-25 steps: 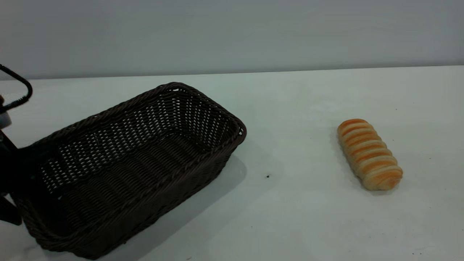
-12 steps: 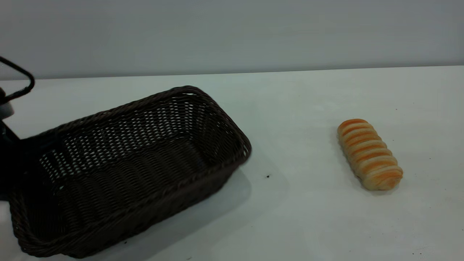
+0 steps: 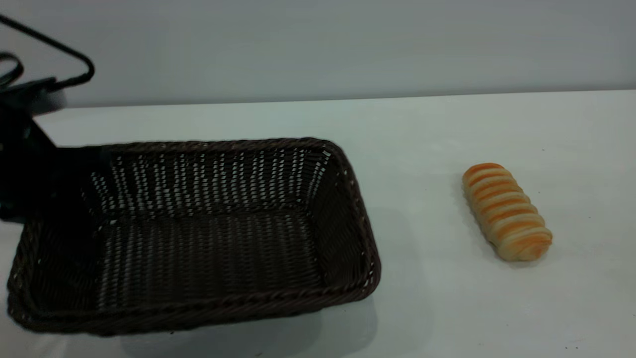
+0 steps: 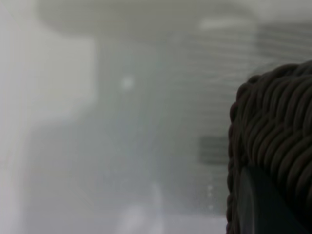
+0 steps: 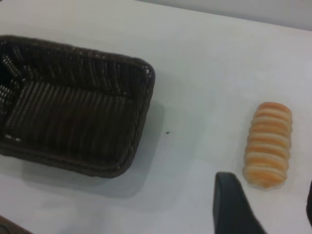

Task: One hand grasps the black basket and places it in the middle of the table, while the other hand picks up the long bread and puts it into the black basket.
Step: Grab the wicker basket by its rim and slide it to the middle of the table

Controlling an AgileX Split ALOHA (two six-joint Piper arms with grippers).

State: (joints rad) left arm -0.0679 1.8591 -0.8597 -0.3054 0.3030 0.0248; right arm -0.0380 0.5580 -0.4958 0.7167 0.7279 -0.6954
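Gripping the black basket (image 3: 198, 233) at its left short end, the left gripper (image 3: 30, 174) is a dark mass at the exterior view's left edge. Left wrist view backs this: one dark finger (image 4: 261, 204) lies flat against the braided rim (image 4: 273, 122), jaws closed on the wicker. Basket looks slightly raised off the table (image 3: 447, 308), with a shadow under its near edge; it holds nothing. Long side faces the camera.

The long bread (image 3: 506, 211) lies on the table well right of the basket, untouched, ridged top up.

Right gripper (image 5: 265, 209) hovers above the table near the bread, on the side away from the basket, holding nothing. Its dark fingers (image 5: 231, 204) are partly open.
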